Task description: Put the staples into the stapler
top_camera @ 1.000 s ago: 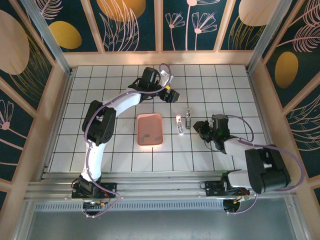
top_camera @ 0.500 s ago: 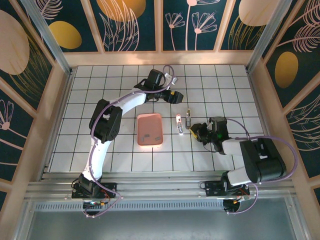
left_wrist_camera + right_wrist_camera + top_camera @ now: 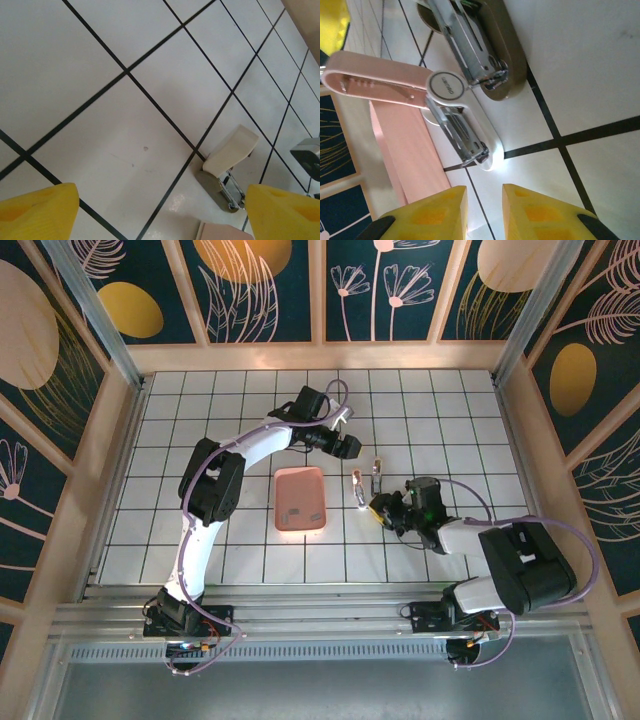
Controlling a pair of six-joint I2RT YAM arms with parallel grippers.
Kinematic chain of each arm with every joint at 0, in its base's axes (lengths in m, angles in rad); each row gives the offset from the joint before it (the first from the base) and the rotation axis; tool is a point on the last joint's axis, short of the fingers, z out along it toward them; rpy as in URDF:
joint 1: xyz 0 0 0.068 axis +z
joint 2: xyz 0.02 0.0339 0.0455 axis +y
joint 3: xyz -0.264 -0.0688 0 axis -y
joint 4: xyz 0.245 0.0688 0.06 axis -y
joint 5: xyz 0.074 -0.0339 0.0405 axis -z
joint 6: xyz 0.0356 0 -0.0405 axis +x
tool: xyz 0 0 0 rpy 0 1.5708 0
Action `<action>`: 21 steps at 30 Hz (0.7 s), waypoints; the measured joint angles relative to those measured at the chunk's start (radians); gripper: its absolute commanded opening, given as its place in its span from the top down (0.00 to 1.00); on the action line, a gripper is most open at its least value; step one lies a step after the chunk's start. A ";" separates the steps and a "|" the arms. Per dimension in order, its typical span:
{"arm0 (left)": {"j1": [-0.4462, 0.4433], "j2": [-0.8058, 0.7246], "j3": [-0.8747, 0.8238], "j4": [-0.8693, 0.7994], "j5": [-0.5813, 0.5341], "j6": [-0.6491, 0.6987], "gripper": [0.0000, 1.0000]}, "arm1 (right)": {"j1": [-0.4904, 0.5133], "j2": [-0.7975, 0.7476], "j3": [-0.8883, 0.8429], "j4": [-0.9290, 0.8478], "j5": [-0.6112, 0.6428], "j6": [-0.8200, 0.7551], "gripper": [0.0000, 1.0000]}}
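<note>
The stapler (image 3: pixel 358 487) lies mid-table with its pale pink lid (image 3: pixel 375 82) swung up off the white base (image 3: pixel 470 137), baring the silvery metal channel. My right gripper (image 3: pixel 378 508) sits just near and right of it. In the right wrist view its yellow fingers (image 3: pixel 435 215) stand a narrow gap apart, with nothing between them, and the right gripper (image 3: pixel 484 215) points at the base's end. My left gripper (image 3: pixel 347 447) hovers just beyond the stapler. Its fingers (image 3: pixel 40 210) are spread wide and the left gripper (image 3: pixel 160 215) is empty. Faint grey specks in the tray may be the staples (image 3: pixel 292 510).
A second stapler, with a grey-brown base and cream lid (image 3: pixel 377 477) (image 3: pixel 227 157) (image 3: pixel 485 50), lies open right beside the pink one. The salmon-pink tray (image 3: pixel 300 480) (image 3: pixel 402 150) sits just to their left. White gridded tabletop stretches around them, and wooden walls ring the table.
My right gripper has slid left up to the stapler's near end. My left gripper has moved nearer, toward the stapler's far end.
</note>
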 measured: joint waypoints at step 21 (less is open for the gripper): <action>-0.027 0.000 -0.075 0.050 0.122 -0.014 0.18 | 0.028 0.102 0.027 0.055 0.004 0.016 0.80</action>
